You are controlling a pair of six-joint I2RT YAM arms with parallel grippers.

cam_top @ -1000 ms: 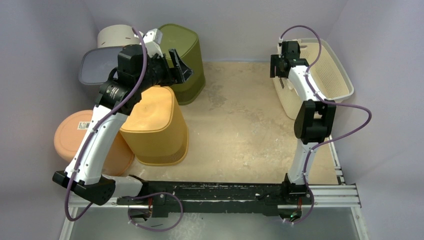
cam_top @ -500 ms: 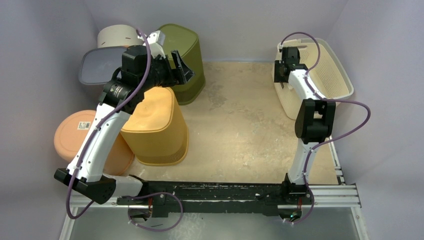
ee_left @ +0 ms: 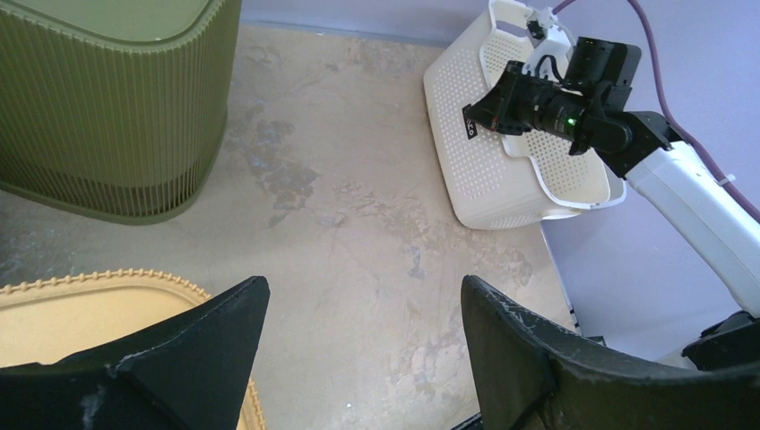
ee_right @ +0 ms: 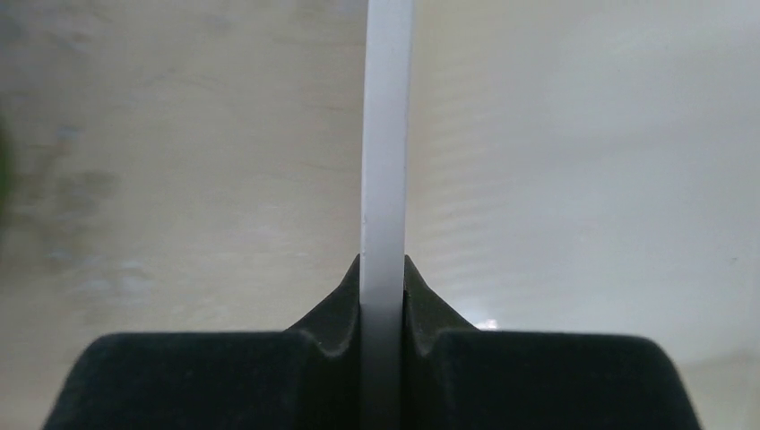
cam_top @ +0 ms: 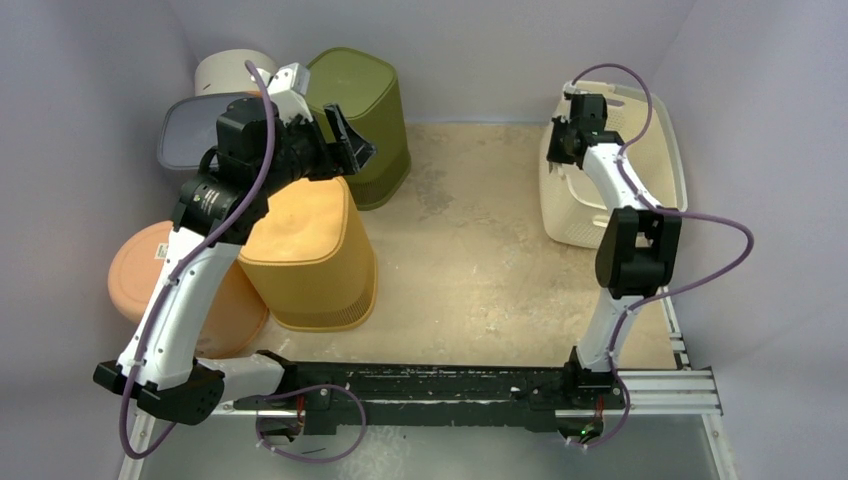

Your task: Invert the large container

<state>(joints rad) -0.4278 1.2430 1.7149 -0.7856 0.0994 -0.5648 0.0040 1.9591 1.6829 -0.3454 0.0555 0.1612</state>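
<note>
Right gripper (cam_top: 563, 138) is clamped on the thin white rim (ee_right: 385, 134) of the large container (cam_top: 585, 210), a perforated white basket that sits tilted, rim at the fingers and the body dropping below them to the table (cam_top: 470, 270). Left gripper (cam_top: 352, 140) is spread wide and holds nothing. The yellow bin (cam_top: 310, 250) is just under its fingers, the green bin (ee_left: 107, 107) is ahead-left, and the container is well apart ahead-right.
</note>
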